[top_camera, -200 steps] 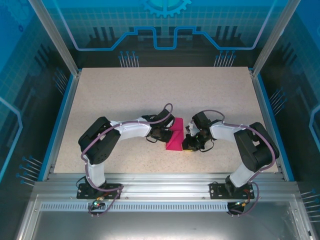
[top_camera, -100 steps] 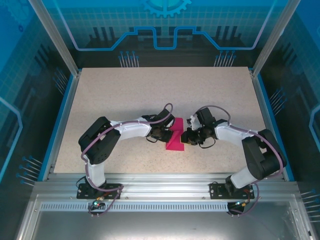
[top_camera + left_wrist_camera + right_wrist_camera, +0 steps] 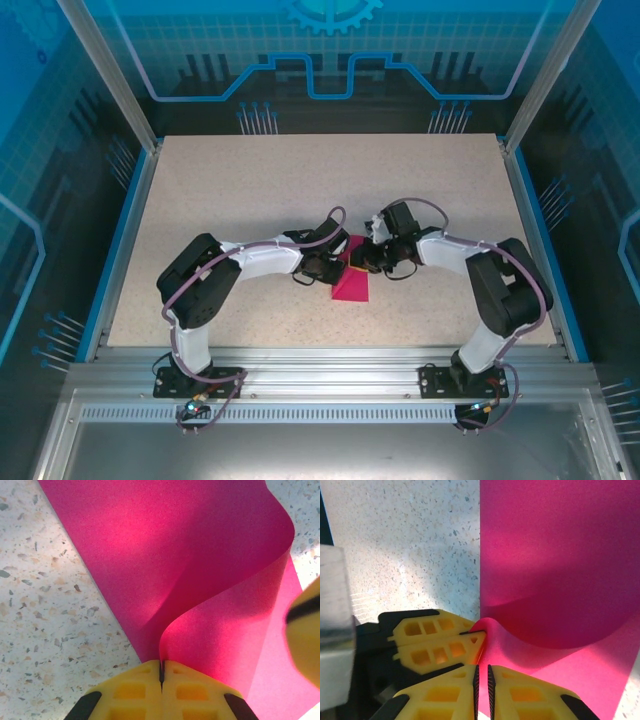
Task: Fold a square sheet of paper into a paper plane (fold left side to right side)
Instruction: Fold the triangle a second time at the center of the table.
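The square sheet of paper (image 3: 350,286) is magenta and lies mid-table, partly folded, with one side lifted in a curl (image 3: 175,555). My left gripper (image 3: 338,263) is shut on the lifted edge (image 3: 161,664) and holds it up off the table. In the right wrist view the left gripper (image 3: 481,634) shows pinching that pink corner. My right gripper (image 3: 361,263) sits tip to tip with it over the paper (image 3: 555,555). Its jaws (image 3: 482,672) are shut to a thin slit, with nothing seen gripped. One of the right gripper's yellow fingers (image 3: 305,630) shows at the edge of the left wrist view.
The speckled tabletop (image 3: 250,190) stretches wide on all sides of the paper. A blue rim (image 3: 120,240) and the clear enclosure walls bound it. Both arms' elbows (image 3: 200,275) (image 3: 510,285) bend outward near the front edge.
My right gripper has moved up and to the left, from the paper's near right side to meet the left gripper. The left arm has held still, gripping the paper.
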Robot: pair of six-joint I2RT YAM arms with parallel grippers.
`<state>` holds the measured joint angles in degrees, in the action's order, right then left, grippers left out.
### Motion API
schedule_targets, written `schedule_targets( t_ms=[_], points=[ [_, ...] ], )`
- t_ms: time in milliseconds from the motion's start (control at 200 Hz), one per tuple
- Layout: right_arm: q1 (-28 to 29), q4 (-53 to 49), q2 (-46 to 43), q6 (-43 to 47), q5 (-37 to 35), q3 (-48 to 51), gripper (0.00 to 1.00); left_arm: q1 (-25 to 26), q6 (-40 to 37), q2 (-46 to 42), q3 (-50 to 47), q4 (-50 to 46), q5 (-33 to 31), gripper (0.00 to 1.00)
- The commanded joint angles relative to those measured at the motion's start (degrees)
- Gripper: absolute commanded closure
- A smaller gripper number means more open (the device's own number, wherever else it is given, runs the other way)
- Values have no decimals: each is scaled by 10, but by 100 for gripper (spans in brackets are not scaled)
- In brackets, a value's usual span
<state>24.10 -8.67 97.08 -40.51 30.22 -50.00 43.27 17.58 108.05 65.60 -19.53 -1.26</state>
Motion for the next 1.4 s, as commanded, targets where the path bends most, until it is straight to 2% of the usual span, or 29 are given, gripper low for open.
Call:
schedule_targets(
  t_ms=[0, 930, 1396],
  points=[
    [10, 4, 19, -2, -3, -20, 84, -5, -6, -17, -11, -2, -6, 100],
    [11, -46, 51, 37, -51, -19, 84, -5, -13, -18, -1, -16, -19, 100],
    [8, -36, -21, 22, -23, -14, 84, -1, -22, -19, 4, -11, -6, 100]
  ],
)
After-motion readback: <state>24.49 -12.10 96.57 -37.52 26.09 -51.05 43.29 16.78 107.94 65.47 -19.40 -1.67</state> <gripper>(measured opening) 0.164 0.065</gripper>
